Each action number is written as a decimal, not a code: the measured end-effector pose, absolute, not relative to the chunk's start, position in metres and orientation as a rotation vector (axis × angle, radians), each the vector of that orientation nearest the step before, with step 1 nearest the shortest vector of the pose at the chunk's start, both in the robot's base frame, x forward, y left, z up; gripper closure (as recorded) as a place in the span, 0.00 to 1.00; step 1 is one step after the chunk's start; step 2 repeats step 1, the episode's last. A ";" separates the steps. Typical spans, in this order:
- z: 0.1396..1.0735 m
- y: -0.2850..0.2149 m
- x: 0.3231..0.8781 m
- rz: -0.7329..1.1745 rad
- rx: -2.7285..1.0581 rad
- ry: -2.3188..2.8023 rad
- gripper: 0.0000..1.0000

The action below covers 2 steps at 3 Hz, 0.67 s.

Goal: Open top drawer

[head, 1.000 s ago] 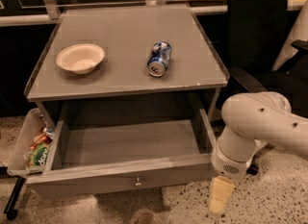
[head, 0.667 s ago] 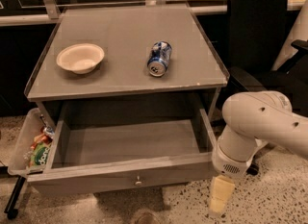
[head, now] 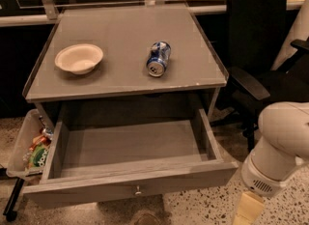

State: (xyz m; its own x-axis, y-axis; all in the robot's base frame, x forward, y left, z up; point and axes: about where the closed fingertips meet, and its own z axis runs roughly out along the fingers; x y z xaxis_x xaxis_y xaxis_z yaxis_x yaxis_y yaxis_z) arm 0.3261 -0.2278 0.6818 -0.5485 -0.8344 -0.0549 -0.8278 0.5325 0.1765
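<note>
The top drawer (head: 130, 183) of the grey wooden table stands pulled far out toward me. Its inside is bare, and its small round metal knob (head: 138, 189) sits at the centre of the front panel. No other drawer front shows. My white arm (head: 282, 147) is at the lower right, just past the drawer's right front corner. My gripper (head: 247, 210) hangs below the arm as a tan piece near the floor, apart from the drawer and partly cut off by the bottom edge.
On the table top (head: 120, 35) are a white bowl (head: 78, 58) at the left and a blue can (head: 159, 59) lying on its side. A bin of snack packets (head: 31, 151) hangs at the left. A black office chair (head: 260, 60) stands at the right.
My arm has shifted a little to the right and down, uncovering the drawer's right front corner. The drawer stays pulled out.
</note>
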 end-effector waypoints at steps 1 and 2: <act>0.698 -0.262 0.297 -0.216 1.206 -2.827 0.00; 0.698 -0.262 0.297 -0.216 1.206 -2.827 0.00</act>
